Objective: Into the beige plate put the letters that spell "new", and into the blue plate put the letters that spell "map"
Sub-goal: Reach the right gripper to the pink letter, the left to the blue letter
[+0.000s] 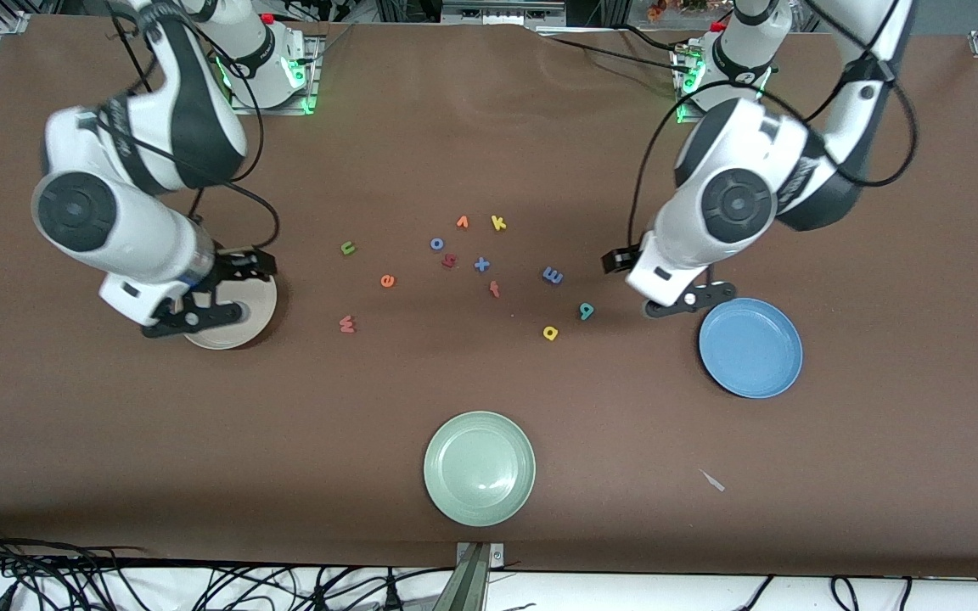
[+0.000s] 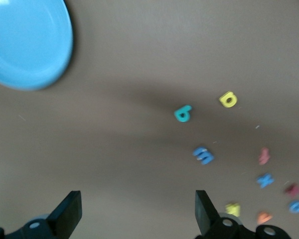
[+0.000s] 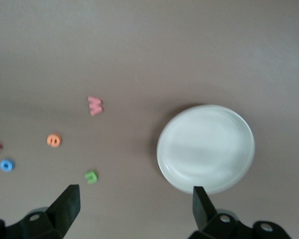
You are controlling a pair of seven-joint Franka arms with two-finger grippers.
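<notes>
The green n (image 1: 348,248), orange e (image 1: 387,281) and pinkish w (image 1: 347,323) lie loose on the table, beside the beige plate (image 1: 238,333). My right gripper (image 1: 222,293) hangs open over that plate's rim, empty; its wrist view shows the plate (image 3: 205,148), the w (image 3: 95,105), e (image 3: 54,140) and n (image 3: 91,176). The blue m (image 1: 552,275), teal p (image 1: 587,311) and yellow a (image 1: 550,333) lie toward the blue plate (image 1: 750,347). My left gripper (image 1: 659,282) hovers open and empty beside that plate, over bare table (image 2: 138,204).
A pale green plate (image 1: 479,468) sits near the front edge. Mid-table lie other letters: orange v (image 1: 462,222), yellow k (image 1: 498,223), blue o (image 1: 436,244), dark red letter (image 1: 449,261), blue x (image 1: 481,264) and a red-orange letter (image 1: 495,289).
</notes>
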